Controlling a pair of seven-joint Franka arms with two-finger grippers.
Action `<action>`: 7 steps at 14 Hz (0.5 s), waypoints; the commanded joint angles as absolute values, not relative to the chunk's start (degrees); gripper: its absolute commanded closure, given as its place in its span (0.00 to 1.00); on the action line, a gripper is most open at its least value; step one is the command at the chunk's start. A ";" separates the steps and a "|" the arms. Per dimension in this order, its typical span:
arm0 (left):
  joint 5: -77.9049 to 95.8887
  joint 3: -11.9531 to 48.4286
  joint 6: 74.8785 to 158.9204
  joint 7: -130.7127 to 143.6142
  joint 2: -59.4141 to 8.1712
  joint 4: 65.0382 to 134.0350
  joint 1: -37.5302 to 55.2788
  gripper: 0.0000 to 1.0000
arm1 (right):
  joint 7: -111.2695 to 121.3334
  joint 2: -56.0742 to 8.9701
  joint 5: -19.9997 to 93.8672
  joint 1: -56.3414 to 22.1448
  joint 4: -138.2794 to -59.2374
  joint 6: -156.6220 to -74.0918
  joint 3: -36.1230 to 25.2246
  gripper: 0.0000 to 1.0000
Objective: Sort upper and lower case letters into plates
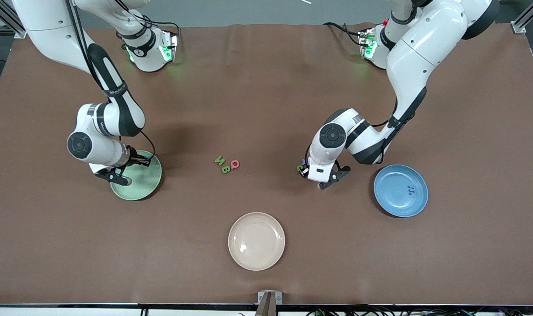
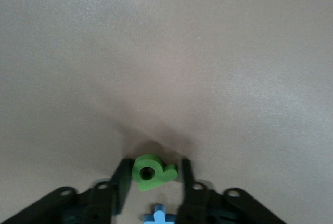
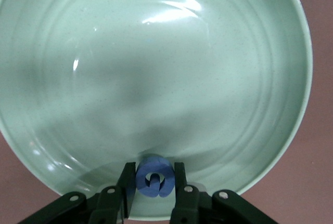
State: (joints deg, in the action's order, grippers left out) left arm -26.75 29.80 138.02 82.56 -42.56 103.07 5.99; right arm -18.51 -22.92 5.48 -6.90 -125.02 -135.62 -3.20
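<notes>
My left gripper (image 1: 302, 169) is down at the table, toward the blue plate (image 1: 394, 199). In the left wrist view its open fingers (image 2: 125, 174) straddle a green lowercase letter (image 2: 152, 172) lying flat, one finger touching it, the other a sliver away. That letter also shows in the front view (image 1: 299, 167). A light blue letter (image 2: 158, 216) lies just by it. My right gripper (image 1: 142, 161) is over the mint green plate (image 1: 141, 186). In the right wrist view, my right gripper (image 3: 152, 169) is shut on a blue letter (image 3: 153, 177) above the plate's inner edge (image 3: 156, 52).
Three letters lie mid-table: a green M (image 1: 219, 160), a green B (image 1: 225, 169) and a pink Q (image 1: 235, 164). The blue plate holds a dark blue letter (image 1: 410, 190). A cream-beige plate (image 1: 256, 259) sits nearer the front camera.
</notes>
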 commanded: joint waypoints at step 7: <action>-28.39 29.79 136.23 82.27 -35.35 101.60 -0.07 1.00 | -17.84 -21.80 5.01 -6.24 -125.43 -135.80 -2.72 0.00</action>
